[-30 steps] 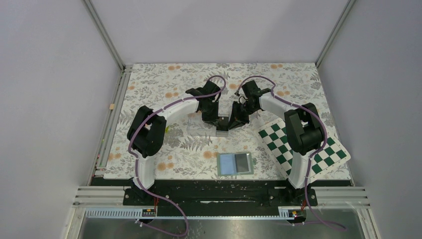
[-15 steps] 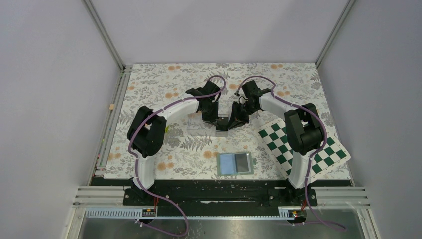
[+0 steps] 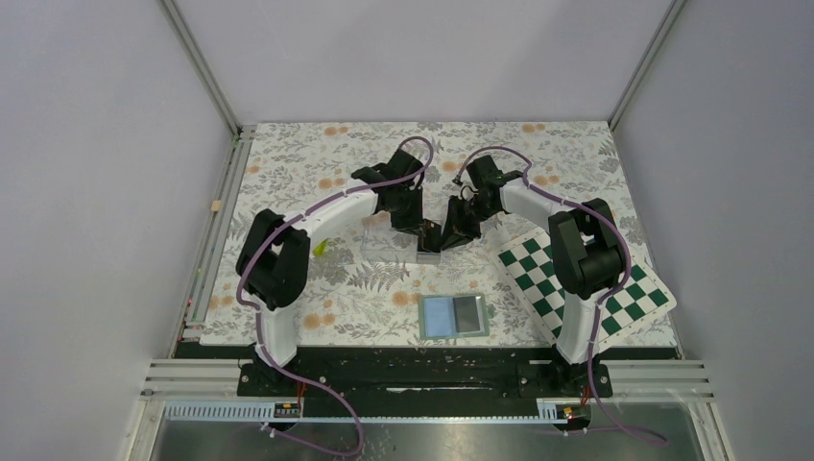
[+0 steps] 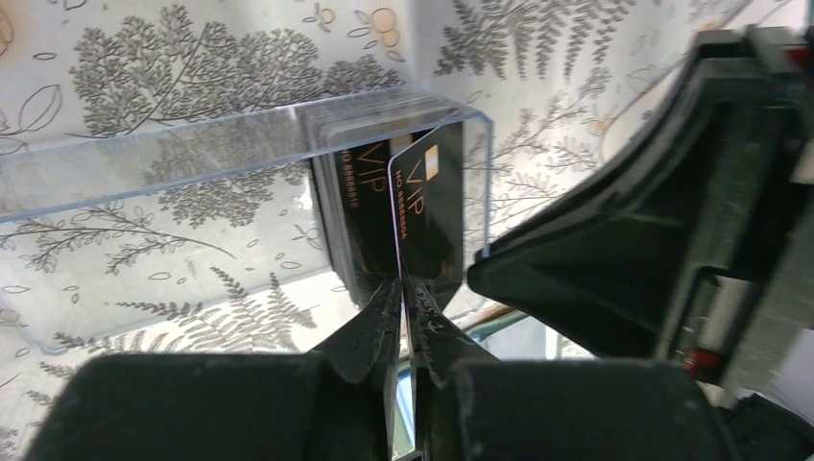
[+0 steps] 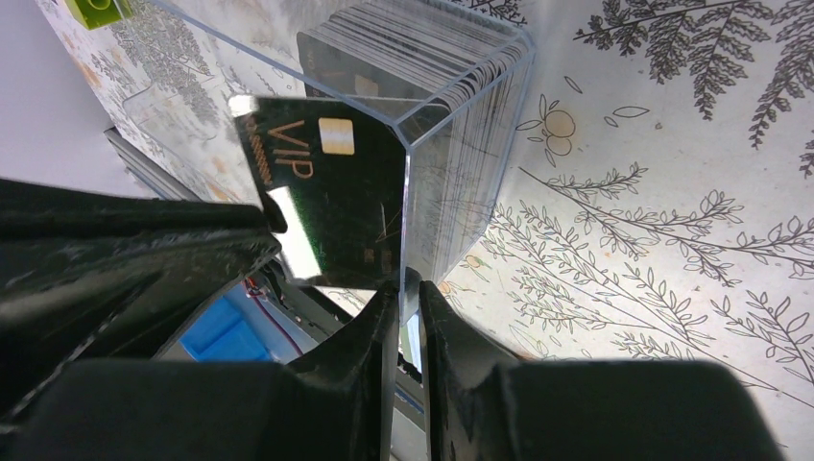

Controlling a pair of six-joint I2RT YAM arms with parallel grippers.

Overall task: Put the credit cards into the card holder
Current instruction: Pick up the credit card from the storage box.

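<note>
A black credit card (image 4: 429, 216) marked VIP stands on edge, lifted partly out of the clear acrylic box (image 4: 192, 158), with my left gripper (image 4: 403, 286) shut on its lower edge. The same credit card (image 5: 322, 202) shows in the right wrist view beside the box's corner. More cards (image 5: 432, 58) are stacked inside the box. My right gripper (image 5: 404, 286) is shut on the box's clear wall (image 5: 407, 221). Both grippers, left (image 3: 420, 240) and right (image 3: 443, 237), meet at the box's right end. The card holder (image 3: 453, 315) lies open near the front edge, pale pockets up, apart from both grippers.
The clear box (image 3: 384, 240) lies on the floral tablecloth. A green-and-white chequered board (image 3: 586, 279) lies at the right under the right arm. A small lime-green block (image 3: 319, 247) sits just left of the box.
The left arm has shifted, its wrist moving up and back with the card in its grip. The right arm and the box have stayed put.
</note>
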